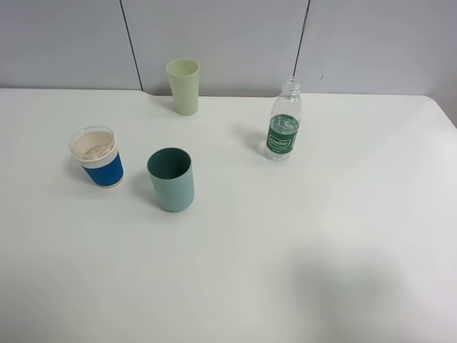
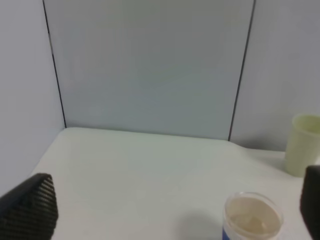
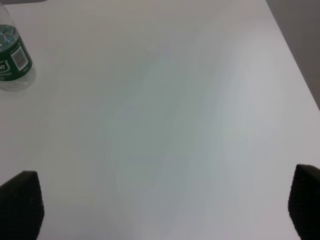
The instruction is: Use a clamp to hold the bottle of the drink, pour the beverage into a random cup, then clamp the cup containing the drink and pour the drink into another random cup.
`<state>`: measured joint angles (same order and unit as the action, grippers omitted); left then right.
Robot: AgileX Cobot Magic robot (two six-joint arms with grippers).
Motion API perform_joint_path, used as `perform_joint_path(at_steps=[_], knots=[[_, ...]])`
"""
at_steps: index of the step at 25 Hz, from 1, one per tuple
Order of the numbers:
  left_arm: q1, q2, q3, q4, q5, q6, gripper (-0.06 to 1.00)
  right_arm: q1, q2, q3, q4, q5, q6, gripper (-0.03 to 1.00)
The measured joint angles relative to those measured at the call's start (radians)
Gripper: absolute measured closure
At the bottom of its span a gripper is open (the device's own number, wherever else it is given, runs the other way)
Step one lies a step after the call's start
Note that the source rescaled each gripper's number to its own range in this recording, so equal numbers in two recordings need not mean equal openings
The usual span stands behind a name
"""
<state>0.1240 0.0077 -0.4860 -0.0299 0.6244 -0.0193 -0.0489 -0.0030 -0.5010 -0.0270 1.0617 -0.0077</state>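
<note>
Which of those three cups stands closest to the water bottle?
The pale green cup at the back of the table stands closest to the water bottle. The teal cup sits farther away, and the blue-sleeved cup farthest.

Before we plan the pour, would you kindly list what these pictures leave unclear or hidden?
- Bottle: the overhead view is too small to show its liquid level or a cap; the right wrist view crops its top.
- Blue-banded cup: a translucent lid hides its contents; the left wrist view crops its base.
- Teal cup: its bottom lies in shadow.
- Both arms: outside the overhead view.
</note>
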Motion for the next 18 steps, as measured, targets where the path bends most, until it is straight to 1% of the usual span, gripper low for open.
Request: perform_joint_path(at_steps=[2,5,7,14,18], knots=[[0.0,-0.011,0.0,0.001,0.046,-0.01,-0.01,0.0,0.0,0.0,0.0,0.0,0.0,-0.03],[0.0,-0.012,0.0,0.007,0.147,-0.043,-0.01,0.0,0.0,0.0,0.0,0.0,0.0,-0.03],[0.0,-0.012,0.0,0.015,0.181,-0.058,-0.01,0.0,0.0,0.0,0.0,0.0,0.0,-0.03],[0.0,-0.012,0.0,0.021,0.196,-0.072,-0.01,0.0,0.0,0.0,0.0,0.0,0.0,-0.03],[0.0,-0.012,0.0,-0.006,0.197,-0.072,-0.01,0.0,0.0,0.0,0.0,0.0,0.0,-0.03]])
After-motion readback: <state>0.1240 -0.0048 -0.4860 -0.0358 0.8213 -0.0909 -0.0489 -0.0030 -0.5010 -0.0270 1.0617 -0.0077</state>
